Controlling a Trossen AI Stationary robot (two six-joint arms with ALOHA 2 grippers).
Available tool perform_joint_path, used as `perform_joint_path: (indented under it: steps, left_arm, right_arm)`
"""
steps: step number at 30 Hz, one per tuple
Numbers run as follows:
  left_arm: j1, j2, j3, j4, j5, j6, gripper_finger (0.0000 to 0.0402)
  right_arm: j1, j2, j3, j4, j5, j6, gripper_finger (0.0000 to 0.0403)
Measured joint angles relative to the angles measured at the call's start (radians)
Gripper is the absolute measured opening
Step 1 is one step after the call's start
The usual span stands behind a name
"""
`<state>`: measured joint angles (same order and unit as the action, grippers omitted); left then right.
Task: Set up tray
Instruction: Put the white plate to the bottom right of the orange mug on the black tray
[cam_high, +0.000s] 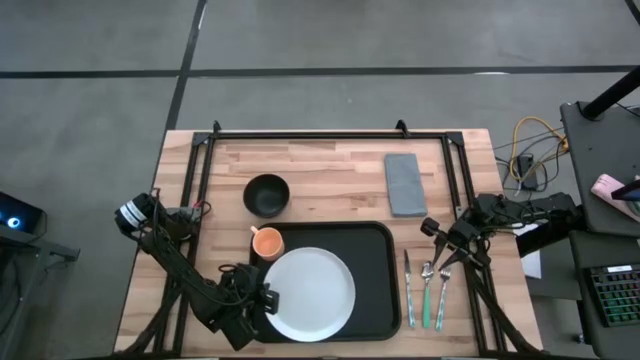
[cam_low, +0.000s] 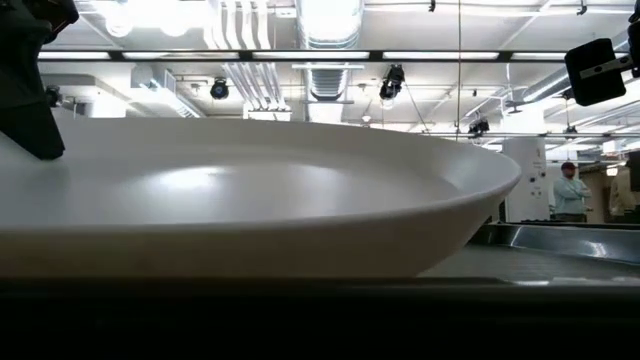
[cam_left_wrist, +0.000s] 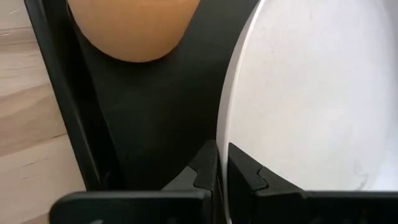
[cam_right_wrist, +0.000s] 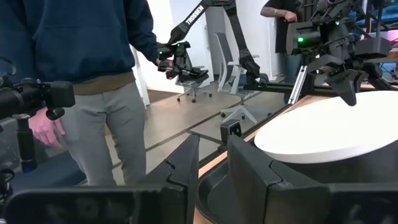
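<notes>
The black tray (cam_high: 375, 262) lies at the table's near middle. Above its left half is a white plate (cam_high: 308, 293), held raised. An orange cup (cam_high: 267, 241) stands at the tray's far left corner. My left gripper (cam_high: 262, 302) comes in from the near left and is shut on the plate's left rim. In the low view it shows dark at the plate's left edge (cam_low: 30, 120). My right gripper (cam_high: 440, 235) waits to the right of the tray above the cutlery, pointing level, its fingers (cam_right_wrist: 186, 168) a little apart with nothing between them. My left gripper pinches the plate's left rim (cam_left_wrist: 225, 124) between its two fingers. One finger (cam_left_wrist: 249, 175) lies over the plate's white inner face, the other (cam_left_wrist: 200, 171) outside the rim over the tray. The fingers slant down from the table's near left. The rim is raised off the tray.
A black bowl (cam_high: 266, 194) stands beyond the tray's left end. A grey folded napkin (cam_high: 404, 183) lies at the far right. A knife, spoon and fork (cam_high: 425, 295) lie right of the tray. A person in a blue top (cam_right_wrist: 93, 56) stands beside the table.
</notes>
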<state>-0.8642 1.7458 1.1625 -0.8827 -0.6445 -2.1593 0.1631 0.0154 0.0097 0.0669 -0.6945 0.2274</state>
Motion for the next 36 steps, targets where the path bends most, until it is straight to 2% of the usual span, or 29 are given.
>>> perform_joint_path:
  steps: [19, 28, 31, 36]
  left_arm:
    - [0.0, -0.001, -0.003, -0.012, 0.018, 0.011, 0.0]
    - [0.0, -0.001, -0.006, -0.016, 0.028, 0.043, 0.0001]
    - [-0.001, -0.001, -0.006, -0.015, 0.03, 0.052, 0.0018]
    - [-0.001, -0.001, -0.006, -0.015, 0.031, 0.055, 0.0076]
  right_arm:
    - [0.0, 0.0, 0.0, 0.0, 0.0, 0.0, 0.0068]
    - [0.0, 0.0, 0.0, 0.0, 0.0, 0.0, 0.0079]
    - [0.0, 0.0, 0.0, 0.0, 0.0, 0.0, 0.0082]
    - [0.0, 0.0, 0.0, 0.0, 0.0, 0.0, 0.0078]
